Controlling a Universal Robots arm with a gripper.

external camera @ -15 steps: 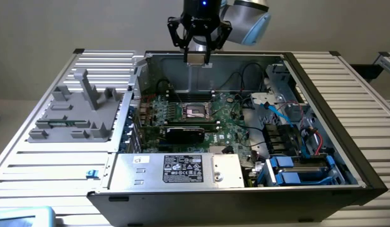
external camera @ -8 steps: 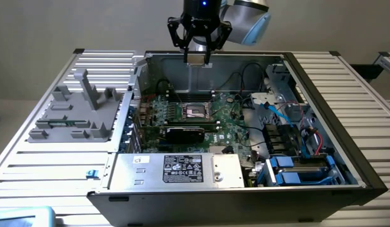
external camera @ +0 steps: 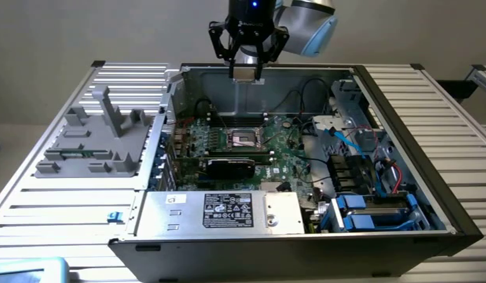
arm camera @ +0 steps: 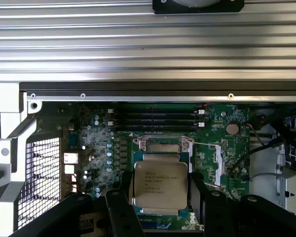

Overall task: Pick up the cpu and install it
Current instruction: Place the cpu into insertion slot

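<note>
My gripper (external camera: 247,76) hangs high above the open computer case, shut on the cpu (external camera: 246,72), a small flat silver square held level between the black fingers (external camera: 220,47). In the wrist view the cpu (arm camera: 160,182) shows its shiny printed top, with the gripper (arm camera: 161,200) clamping its two sides. Below it on the green motherboard (external camera: 286,147) lies the socket (external camera: 244,138), a black square in a metal frame. In the wrist view the socket's frame (arm camera: 163,144) peeks out just beyond the cpu's edge.
A black graphics card (external camera: 231,167) sits beside the socket, toward the power supply (external camera: 219,209). Cables and blue drive bays (external camera: 369,212) fill the case's side at the exterior view's right. A grey fixture (external camera: 93,141) stands on the slatted table at the exterior view's left.
</note>
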